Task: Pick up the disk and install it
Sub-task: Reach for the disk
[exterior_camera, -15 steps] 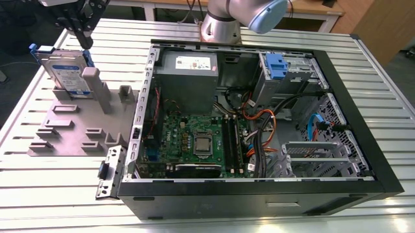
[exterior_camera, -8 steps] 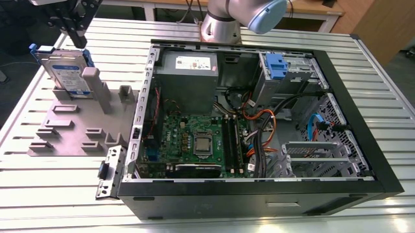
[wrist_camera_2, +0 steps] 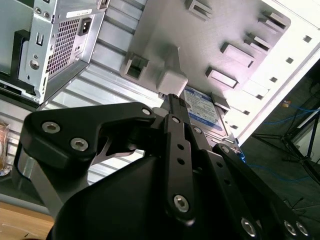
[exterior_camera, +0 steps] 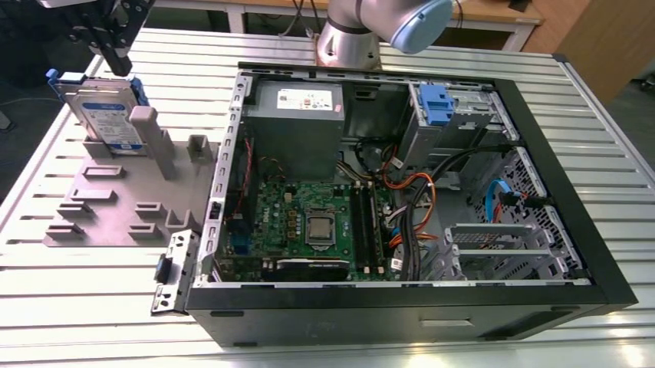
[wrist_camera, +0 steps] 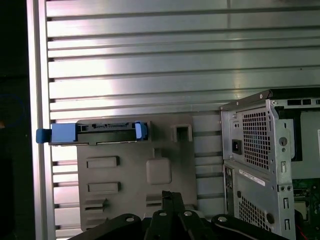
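The disk stands on edge in a slot at the far end of the grey slotted holder, silver with a white-and-blue label and a blue carrier frame. My gripper hangs just above its top edge, apart from it, fingers together and holding nothing. In the first wrist view the disk shows edge-on with blue ends, beyond the gripper. In the second wrist view the gripper lies in line with the holder's tall post, with the disk's label just past it.
An open computer case lies on the slatted metal table at the exterior view's right of the holder. Inside are a motherboard, a power supply, loose cables, and a blue-tabbed drive fixed in its grey cage.
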Tool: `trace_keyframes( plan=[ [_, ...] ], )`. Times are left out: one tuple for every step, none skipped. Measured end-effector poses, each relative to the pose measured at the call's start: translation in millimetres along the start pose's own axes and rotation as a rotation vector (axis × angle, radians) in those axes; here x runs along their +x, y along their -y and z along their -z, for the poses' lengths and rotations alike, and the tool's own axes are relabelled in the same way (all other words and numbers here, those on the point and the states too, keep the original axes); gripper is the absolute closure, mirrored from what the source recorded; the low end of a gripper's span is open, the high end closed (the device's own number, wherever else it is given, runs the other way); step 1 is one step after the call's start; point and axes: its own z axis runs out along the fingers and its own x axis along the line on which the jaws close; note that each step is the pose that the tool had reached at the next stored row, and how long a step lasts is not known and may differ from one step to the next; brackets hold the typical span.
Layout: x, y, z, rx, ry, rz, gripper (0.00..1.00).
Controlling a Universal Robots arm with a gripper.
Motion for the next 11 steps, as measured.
trace_keyframes(
  plan=[
    [0.0,0.0,0.0,0.0,-0.0001,0.0,0.89],
    [0.0,0.0,0.0,0.0001,-0.0001,0.0,0.89],
    [0.1,0.0,-0.1,-0.0001,0.0001,0.0,0.89],
    [0.5,0.1,-0.1,-0.0001,0.0001,0.0,0.89],
    [0.9,0.1,-0.1,0.0,0.0,0.0,0.89],
    [1.3,0.1,0.0,0.0,0.0,0.0,0.89],
    [1.9,0.1,0.0,0.0,-0.0001,0.0,0.89],
    [2.6,0.2,0.0,0.0,0.0,0.0,0.89],
    [3.3,0.3,0.0,0.0,0.0,0.0,0.89],
    [4.1,0.3,0.0,0.0,0.0,0.0,0.89],
    [5.1,0.4,0.0,0.0,0.0,0.0,0.89]
  ],
)
